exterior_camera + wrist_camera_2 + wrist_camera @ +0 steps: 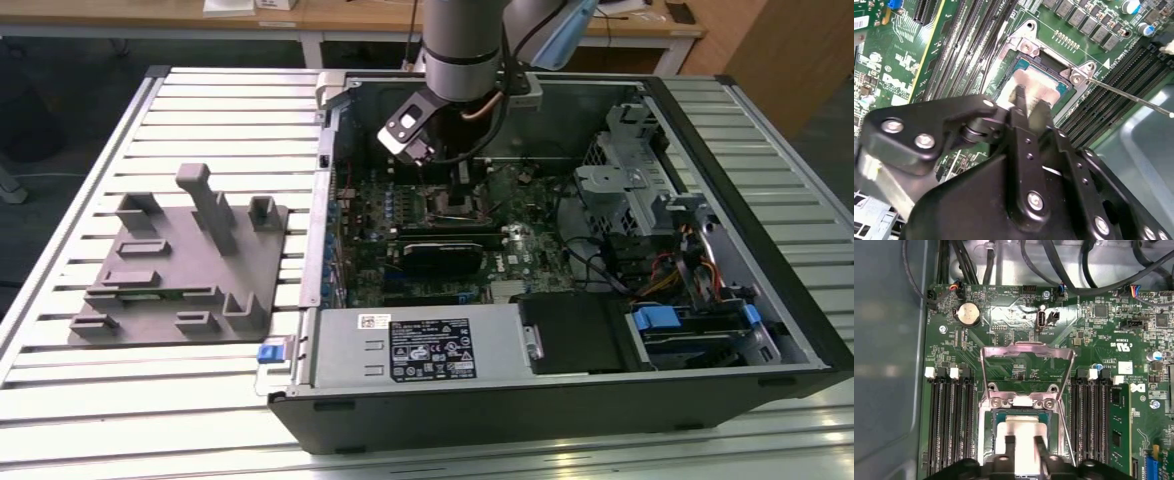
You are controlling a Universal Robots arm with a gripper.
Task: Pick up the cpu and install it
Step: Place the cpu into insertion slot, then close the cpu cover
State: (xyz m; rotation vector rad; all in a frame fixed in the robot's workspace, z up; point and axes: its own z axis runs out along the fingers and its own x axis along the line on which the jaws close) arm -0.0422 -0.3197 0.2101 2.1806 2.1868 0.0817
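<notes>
My pincer (1024,441) hangs just over the cpu (1023,427), its fingers a narrow gap apart and gripping nothing. The cpu lies flat in the socket (995,416), so I judge it placed. The plate (1026,346) beside it stands open, not yet clamped down.
</notes>
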